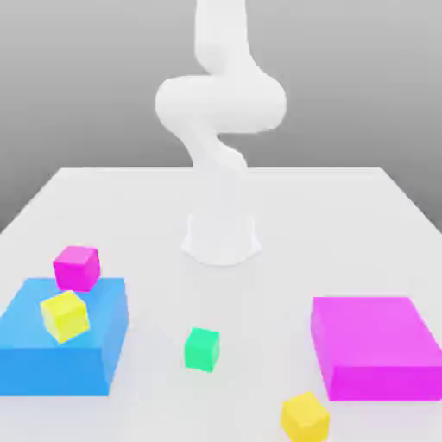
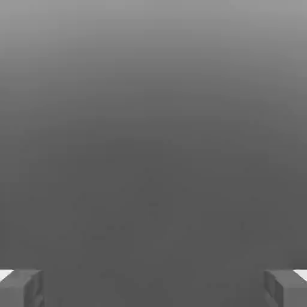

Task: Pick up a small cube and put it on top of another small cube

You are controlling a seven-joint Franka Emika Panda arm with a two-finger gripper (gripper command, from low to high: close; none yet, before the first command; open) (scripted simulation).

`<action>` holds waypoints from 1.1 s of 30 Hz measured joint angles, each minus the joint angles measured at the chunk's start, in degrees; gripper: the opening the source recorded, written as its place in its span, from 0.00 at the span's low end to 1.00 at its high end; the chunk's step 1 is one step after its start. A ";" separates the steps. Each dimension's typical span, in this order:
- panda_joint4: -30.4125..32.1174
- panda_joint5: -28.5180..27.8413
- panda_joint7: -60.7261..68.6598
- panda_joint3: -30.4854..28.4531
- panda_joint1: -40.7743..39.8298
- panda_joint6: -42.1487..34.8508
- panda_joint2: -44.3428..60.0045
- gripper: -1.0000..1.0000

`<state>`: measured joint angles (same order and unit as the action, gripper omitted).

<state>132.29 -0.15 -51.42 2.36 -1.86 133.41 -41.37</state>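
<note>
Golden-yellow small cube (image 1: 306, 418) is sitting closest to you, showing a slightly orange tint and a brighter top, its corner turned your way. It's resting in front of the magenta block (image 1: 380, 350), a bit toward the exterior view's left. Your gripper (image 2: 153, 289) is hanging wide open, holding nothing.

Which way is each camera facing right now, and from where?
Exterior view: off the arm, across the table from its base and somewhat above; it faces the arm, with the blocks and cubes nearer the camera. Arm and base show.
Hand view: on the hand, facing out past the open jaws, whose two tips show at the edge, toward plain grey.
Shared: the robot itself, arm in one, jaws in the other; I can't match any cube across both.
</note>
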 joint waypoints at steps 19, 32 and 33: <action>3.87 -8.26 -47.63 16.53 -10.21 12.38 34.07 0.50; 6.55 -12.75 -79.10 15.88 -5.10 20.90 57.04 0.50; 6.39 -13.28 -80.56 15.24 -4.41 22.07 58.93 0.50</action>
<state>138.68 -13.44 -131.98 17.61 -6.27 155.47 17.56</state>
